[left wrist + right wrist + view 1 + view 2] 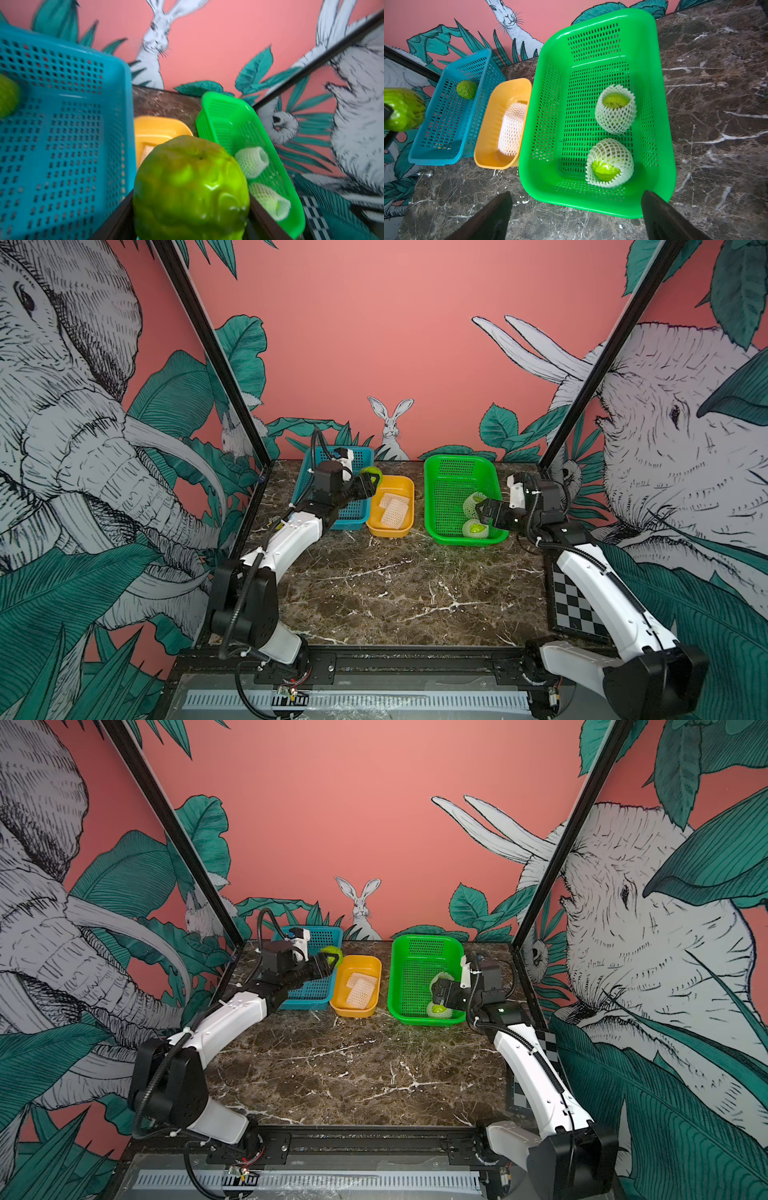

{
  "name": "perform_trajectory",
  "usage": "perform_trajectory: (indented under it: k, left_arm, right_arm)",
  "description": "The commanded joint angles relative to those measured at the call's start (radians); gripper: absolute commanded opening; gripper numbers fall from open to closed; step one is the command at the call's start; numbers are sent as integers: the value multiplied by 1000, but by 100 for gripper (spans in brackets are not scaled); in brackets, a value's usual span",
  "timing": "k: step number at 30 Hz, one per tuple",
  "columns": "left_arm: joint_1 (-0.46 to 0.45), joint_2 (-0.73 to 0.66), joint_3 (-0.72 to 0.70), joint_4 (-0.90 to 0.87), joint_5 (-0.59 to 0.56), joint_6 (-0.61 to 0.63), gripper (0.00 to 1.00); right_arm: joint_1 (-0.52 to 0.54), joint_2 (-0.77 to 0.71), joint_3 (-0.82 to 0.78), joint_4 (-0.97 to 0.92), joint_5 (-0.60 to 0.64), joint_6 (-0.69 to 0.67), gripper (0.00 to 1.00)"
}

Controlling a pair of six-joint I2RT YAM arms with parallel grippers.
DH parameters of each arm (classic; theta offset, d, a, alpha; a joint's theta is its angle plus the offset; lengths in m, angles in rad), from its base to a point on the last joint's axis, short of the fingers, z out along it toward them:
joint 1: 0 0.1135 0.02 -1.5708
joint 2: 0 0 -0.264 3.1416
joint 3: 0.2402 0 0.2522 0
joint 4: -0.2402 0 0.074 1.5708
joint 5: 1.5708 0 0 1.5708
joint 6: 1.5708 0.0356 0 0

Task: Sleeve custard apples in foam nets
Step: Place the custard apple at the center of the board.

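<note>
Left claw (371, 481) is clamped on a bare custard apple (369, 473), which it holds up over the right edge of the blue basket (358, 456), just beside the yellow tub (400, 482). Your L arm lies across that basket and blocks its inside in both top views. The R wrist view fills the gap: a second bare apple (467, 89) sits on the basket floor near the far wall. Next over, the yellow tub holds a small pile of flat foam nets (394, 510). Then the green basket (449, 466), w/ two sleeved fruits on its right half: the far netted apple (615, 109) and the near netted apple (609, 163), close but apart. Right claw (481, 514) hangs over that basket's near right corner, jaws spread wide, gripping nothing. In the top views it covers part of both netted fruits, which the R wrist view shows whole. A checkerboard (577, 605) lies on the marble table (395, 585), partly under your R arm.
</note>
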Motion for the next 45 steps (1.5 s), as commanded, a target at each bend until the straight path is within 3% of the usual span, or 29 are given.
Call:
perform_trajectory:
  k: [1,7,12,17,27,32,33,35,45]
  left_arm:
    - [-65,-93,-103,-16,-9,-7,61]
    - [-248,-141,-265,17,-21,-44,61]
    - [-438,-108,-308,-61,-116,-12,61]
    - [-527,-68,-315,-166,-190,64,62]
    - [-583,84,-273,-252,-313,109,64]
    - [-595,131,-268,-264,-331,96,73]
    - [-595,131,-268,-265,-330,93,77]
    - [-596,113,-262,-281,-337,85,99]
    - [-587,-25,-58,-458,-386,46,99]
  right_arm:
    - [-3,-37,-36,100,-45,36,99]
    - [-1,-53,-133,193,-87,105,99]
    - [-1,-63,-161,203,-80,113,99]
    - [-1,-72,-127,162,-50,90,99]
    - [-1,-56,-140,215,-70,137,99]
    - [-1,-52,-139,210,-73,137,99]
    - [-1,-51,-137,208,-73,135,99]
    - [-1,-53,-134,203,-69,134,99]
    - [-1,-59,-140,198,-45,130,99]
